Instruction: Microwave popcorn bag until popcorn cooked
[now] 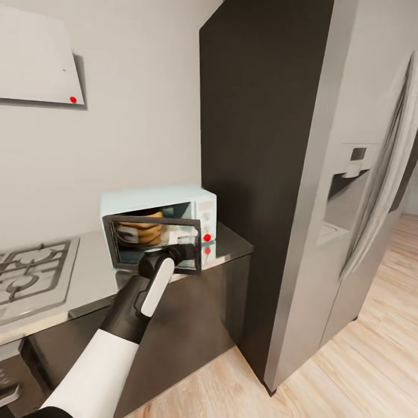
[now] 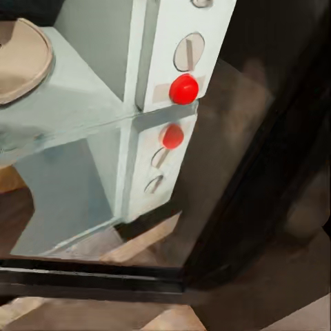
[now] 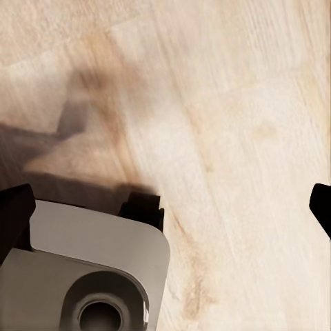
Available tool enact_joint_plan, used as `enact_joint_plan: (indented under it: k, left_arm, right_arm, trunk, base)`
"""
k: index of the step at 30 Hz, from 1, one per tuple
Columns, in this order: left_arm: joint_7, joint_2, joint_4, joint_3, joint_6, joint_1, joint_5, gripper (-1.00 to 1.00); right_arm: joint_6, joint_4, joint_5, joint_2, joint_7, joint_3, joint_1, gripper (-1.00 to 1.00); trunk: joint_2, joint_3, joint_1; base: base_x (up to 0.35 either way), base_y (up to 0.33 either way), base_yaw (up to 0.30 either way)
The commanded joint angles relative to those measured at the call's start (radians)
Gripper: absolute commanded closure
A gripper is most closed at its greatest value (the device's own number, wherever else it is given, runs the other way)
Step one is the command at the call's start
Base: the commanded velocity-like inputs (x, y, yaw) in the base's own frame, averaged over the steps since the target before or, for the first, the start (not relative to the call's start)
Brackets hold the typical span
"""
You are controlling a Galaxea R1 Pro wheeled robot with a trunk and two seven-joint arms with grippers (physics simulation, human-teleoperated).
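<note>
Your left arm stretches forward, its claw (image 1: 184, 253) against the microwave (image 1: 159, 223) door; I cannot tell its grip state.

half-open microwave (image 1: 200, 204) door (image 1: 152, 242) blocks cavity, fridge (image 1: 325, 174) crowds right

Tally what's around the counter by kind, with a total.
Microwave: 1
Popcorn bag inside it: 1
Stovetop: 1
Refrigerator: 1
Countertop: 1
Robot arm at the microwave door: 1
Total: 6
</note>
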Motion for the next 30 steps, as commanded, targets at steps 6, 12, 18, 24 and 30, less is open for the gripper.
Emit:
enact_joint_plan:
  k: [6,12,18,24,30]
  left_arm:
    - [0.006,-0.003,0.000,0.000,0.003,-0.001,-0.003,-1.00]
    - [0.007,-0.002,0.000,0.002,0.003,-0.001,-0.006,-1.00]
    - [0.010,-0.001,-0.002,0.006,0.002,-0.001,-0.008,-1.00]
    - [0.012,0.000,-0.003,0.005,0.002,-0.001,-0.009,-1.00]
    - [0.012,0.000,-0.003,0.006,0.002,-0.001,-0.009,-1.00]
  right_arm:
    - [0.000,0.002,0.006,-0.001,0.002,-0.008,-0.001,-1.00]
    - [0.000,0.002,0.007,-0.001,0.002,-0.008,-0.001,-1.00]
    - [0.000,0.002,0.006,-0.001,0.002,-0.008,-0.001,-1.00]
    - [-0.001,0.002,0.007,-0.002,0.002,-0.008,-0.001,-1.00]
    - [-0.002,0.002,0.008,-0.002,0.003,-0.008,-0.001,-1.00]
  trunk:
    - [-0.001,-0.001,0.001]
    - [-0.001,-0.001,0.001]
    - [-0.001,-0.001,0.001]
    - [-0.001,-0.001,0.001]
    - [-0.001,-0.001,0.001]
  base:
    - [0.321,0.000,0.000]
    - [0.302,0.000,0.000]
    - [0.111,0.000,0.000]
    - [0.055,0.000,0.000]
    - [0.276,0.000,0.000]
